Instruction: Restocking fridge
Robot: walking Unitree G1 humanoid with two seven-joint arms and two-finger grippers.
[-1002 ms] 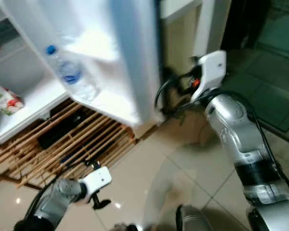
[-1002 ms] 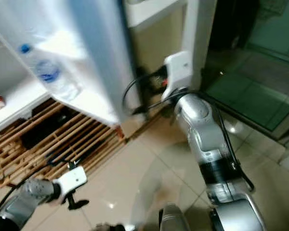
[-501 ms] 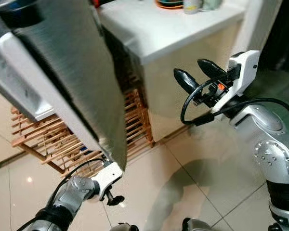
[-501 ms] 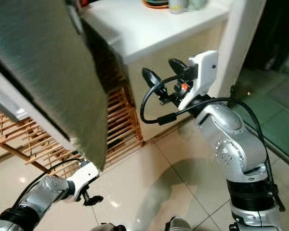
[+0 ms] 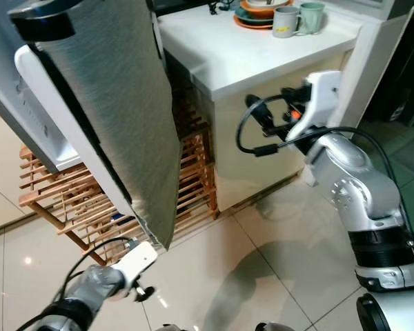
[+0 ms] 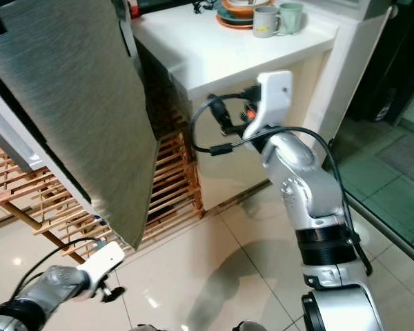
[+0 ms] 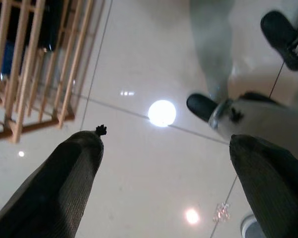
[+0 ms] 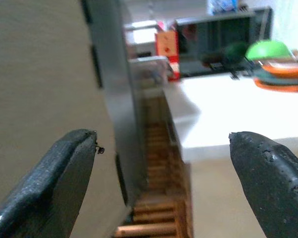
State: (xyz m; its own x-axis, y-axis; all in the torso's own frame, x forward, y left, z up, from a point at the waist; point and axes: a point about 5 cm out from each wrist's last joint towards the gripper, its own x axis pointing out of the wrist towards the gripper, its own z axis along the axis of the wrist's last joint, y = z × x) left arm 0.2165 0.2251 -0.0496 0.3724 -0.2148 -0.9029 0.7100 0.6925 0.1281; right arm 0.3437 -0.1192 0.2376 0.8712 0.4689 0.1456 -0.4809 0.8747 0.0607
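Observation:
The fridge door (image 5: 103, 103) stands swung out on the left, its grey brushed outer face toward me and a white inner edge (image 5: 45, 114) behind it. My right gripper (image 5: 269, 103) is raised in front of the white counter, just right of the door's hinged edge. Its fingers are open with nothing between them, and in the right wrist view (image 8: 164, 144) they frame the door edge and the counter. My left gripper (image 5: 141, 293) hangs low over the floor below the door's bottom corner, open and empty in the left wrist view (image 7: 166, 144).
A white counter (image 5: 228, 52) carries two mugs (image 5: 284, 21) and stacked plates (image 5: 259, 14). A wooden slatted rack (image 5: 193, 172) stands under and beside it. Glossy beige floor tiles (image 5: 262, 262) spread in front. A dark doorway (image 6: 400, 69) lies to the right.
The view has swung from the door's inner shelves and a water bottle to its grey outer face. My right gripper now sits closer to the counter front; the left stays low.

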